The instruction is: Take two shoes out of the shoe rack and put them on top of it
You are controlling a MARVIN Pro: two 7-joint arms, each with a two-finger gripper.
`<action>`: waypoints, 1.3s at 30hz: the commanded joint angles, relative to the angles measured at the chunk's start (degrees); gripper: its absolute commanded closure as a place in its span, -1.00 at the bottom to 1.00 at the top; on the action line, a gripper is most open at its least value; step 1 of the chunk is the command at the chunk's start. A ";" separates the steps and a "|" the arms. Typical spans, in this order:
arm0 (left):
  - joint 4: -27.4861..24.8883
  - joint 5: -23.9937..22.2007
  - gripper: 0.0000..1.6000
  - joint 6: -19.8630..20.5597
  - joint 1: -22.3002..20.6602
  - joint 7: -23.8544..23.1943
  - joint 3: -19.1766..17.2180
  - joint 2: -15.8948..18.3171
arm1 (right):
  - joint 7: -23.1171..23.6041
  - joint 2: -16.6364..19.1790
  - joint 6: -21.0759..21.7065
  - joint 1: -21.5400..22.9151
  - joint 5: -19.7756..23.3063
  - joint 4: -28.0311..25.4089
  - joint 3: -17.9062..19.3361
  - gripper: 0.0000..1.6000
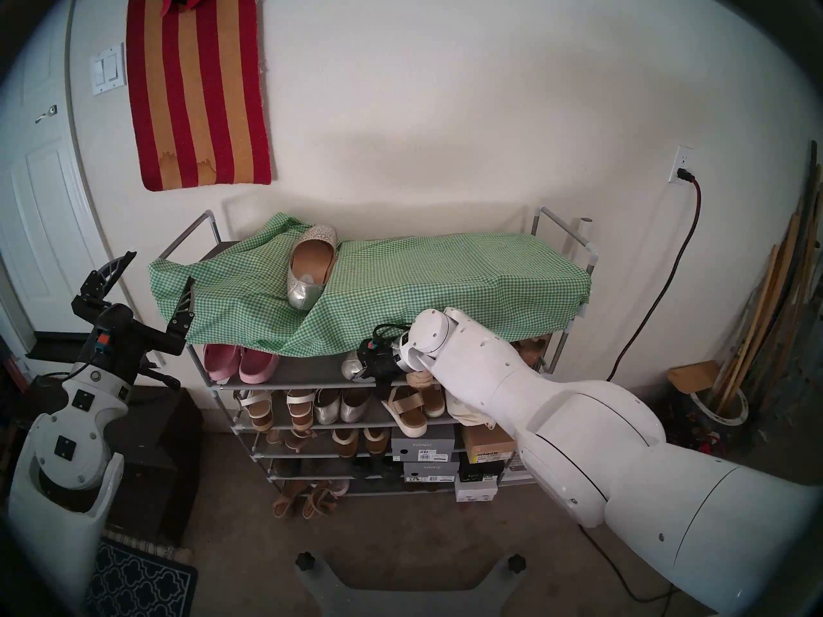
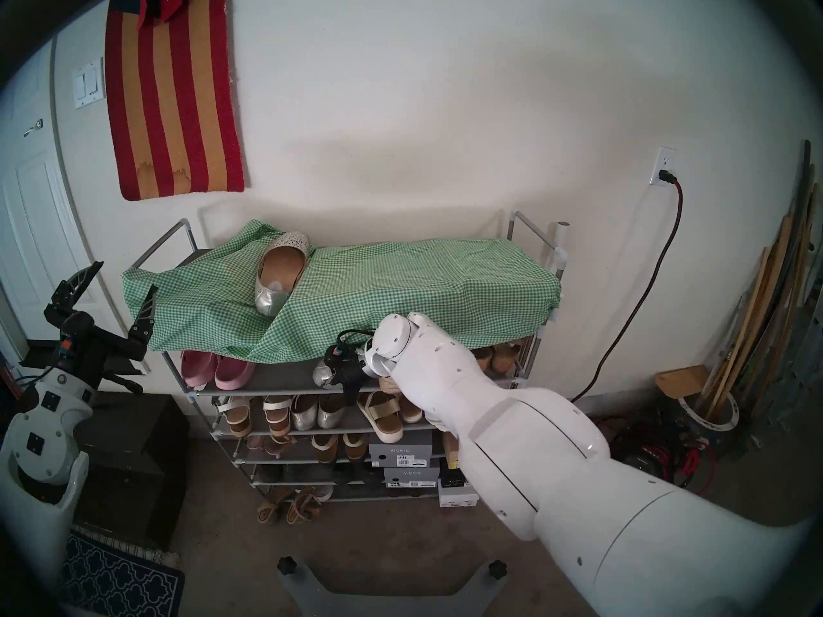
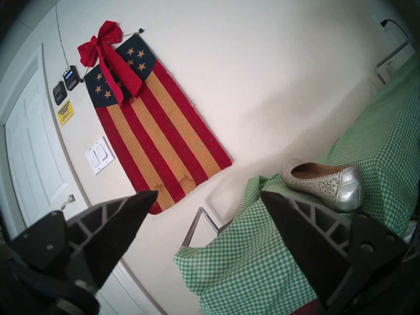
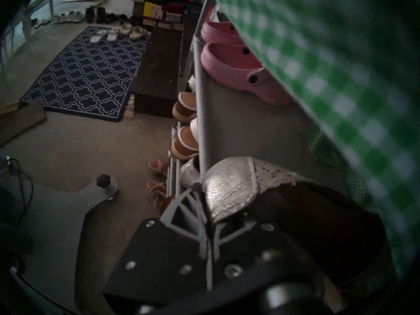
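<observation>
We read "VIONIC" on two grey shoeboxes (image 1: 423, 444) low in the shoe rack (image 1: 213, 380); beside the door (image 3: 29, 148), a yellow sticker (image 3: 66, 113) reads "PRECISION GARAGE DOOR".

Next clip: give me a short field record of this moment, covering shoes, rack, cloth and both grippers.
shoe on top: one perforated silver flat lying on the green checked cloth
second shoe: matching silver flat, heel clamped, on the shelf under the top
shoe rack: top covered by the cloth
right gripper: fingers shut on the second shoe's heel
left gripper: open, empty, at the rack's left end
pink slip-ons: same shelf, untouched
</observation>
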 commanded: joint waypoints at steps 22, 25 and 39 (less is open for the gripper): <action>-0.20 0.09 -1.00 0.02 -0.14 -0.03 -0.07 0.08 | 25.37 -4.03 -4.61 -11.45 7.90 -21.66 -3.73 1.00; -0.20 0.08 -1.00 0.01 -0.14 -0.04 -0.07 0.08 | 27.65 -3.28 -3.90 -12.33 9.29 -24.33 -3.22 1.00; -0.17 0.06 -1.00 -0.02 -0.15 -0.07 -0.07 0.05 | 33.03 0.63 1.95 -15.26 14.42 -36.40 -0.78 1.00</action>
